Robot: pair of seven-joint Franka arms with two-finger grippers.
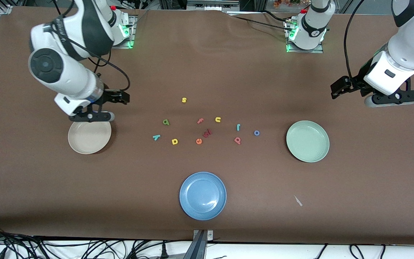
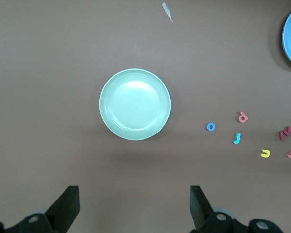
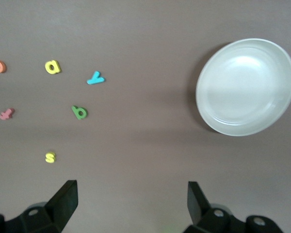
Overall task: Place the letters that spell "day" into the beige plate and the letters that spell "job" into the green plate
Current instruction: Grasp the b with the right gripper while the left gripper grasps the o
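The beige plate (image 1: pixel 89 136) (image 3: pixel 246 86) lies toward the right arm's end, the green plate (image 1: pixel 307 141) (image 2: pixel 135 104) toward the left arm's end. Between them lie the green a (image 1: pixel 166 122) (image 3: pixel 79 112), teal y (image 1: pixel 156 137) (image 3: pixel 95 77), yellow d (image 1: pixel 174 141) (image 3: pixel 52 66), teal j (image 1: pixel 238 126) (image 2: pixel 237 138), pink-red b (image 1: pixel 237 140) (image 2: pixel 242 117) and blue o (image 1: pixel 256 132) (image 2: pixel 211 126). My right gripper (image 1: pixel 91 117) (image 3: pixel 131 201) hangs open and empty over bare table beside the beige plate. My left gripper (image 1: pixel 394 99) (image 2: pixel 134 204) hangs open and empty over bare table beside the green plate.
A blue plate (image 1: pixel 202 195) sits nearer the front camera, mid-table. Other letters lie among the task letters: yellow s (image 1: pixel 184 100), yellow u (image 1: pixel 218 119), pink f (image 1: pixel 200 121), orange e (image 1: pixel 198 141), dark red w (image 1: pixel 207 133). A small white scrap (image 1: pixel 298 200) lies near the front.
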